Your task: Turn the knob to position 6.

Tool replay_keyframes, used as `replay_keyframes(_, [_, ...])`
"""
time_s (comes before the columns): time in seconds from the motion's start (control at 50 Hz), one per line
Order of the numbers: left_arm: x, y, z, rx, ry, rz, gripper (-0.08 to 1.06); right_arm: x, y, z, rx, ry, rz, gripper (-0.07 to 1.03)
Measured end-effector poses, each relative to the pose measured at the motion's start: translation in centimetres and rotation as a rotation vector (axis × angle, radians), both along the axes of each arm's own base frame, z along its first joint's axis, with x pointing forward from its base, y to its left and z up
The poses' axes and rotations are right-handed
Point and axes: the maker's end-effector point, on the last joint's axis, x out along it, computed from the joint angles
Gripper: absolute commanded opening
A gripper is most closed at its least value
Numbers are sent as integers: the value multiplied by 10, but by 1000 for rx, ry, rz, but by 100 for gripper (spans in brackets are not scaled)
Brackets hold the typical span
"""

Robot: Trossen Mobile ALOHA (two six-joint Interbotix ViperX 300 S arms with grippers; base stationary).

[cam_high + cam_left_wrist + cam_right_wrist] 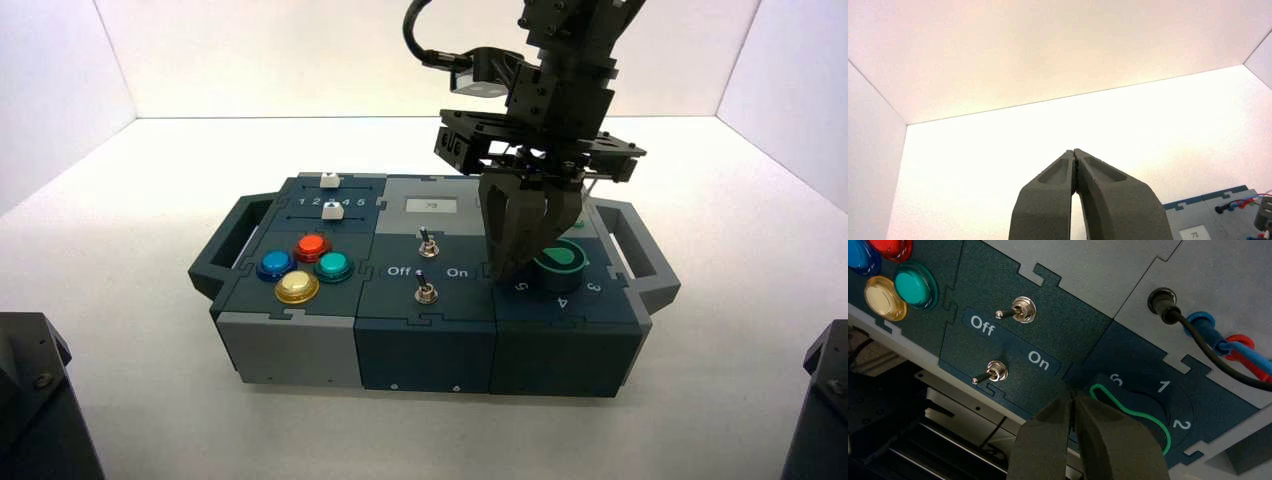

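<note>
The knob [558,262] is a teardrop dial with a green top face on the box's right section. In the right wrist view the knob [1135,407] shows its pale green outline, with its pointed tip close to the white numeral 6 [1116,381]. My right gripper [505,272] hangs over the box from above, shut and holding nothing. Its fingertips [1068,400] sit right beside the knob's pointed tip. I cannot tell whether they touch it. My left gripper [1075,152] is shut and empty, away from the box over the white floor.
Two silver toggle switches [1020,310] [993,372] stand by the Off and On labels left of the knob. Four coloured push buttons [305,265], two sliders [330,195] and a small display [432,205] are on the box. Plugged wires [1218,345] lie behind the knob.
</note>
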Motion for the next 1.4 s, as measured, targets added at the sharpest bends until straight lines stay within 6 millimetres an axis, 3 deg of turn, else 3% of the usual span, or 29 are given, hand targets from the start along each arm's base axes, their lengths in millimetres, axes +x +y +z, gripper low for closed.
replay_keyframes(1.4, [-5,1,7,-5,-19,0,-3,6,6,4,20,-53,20,-2])
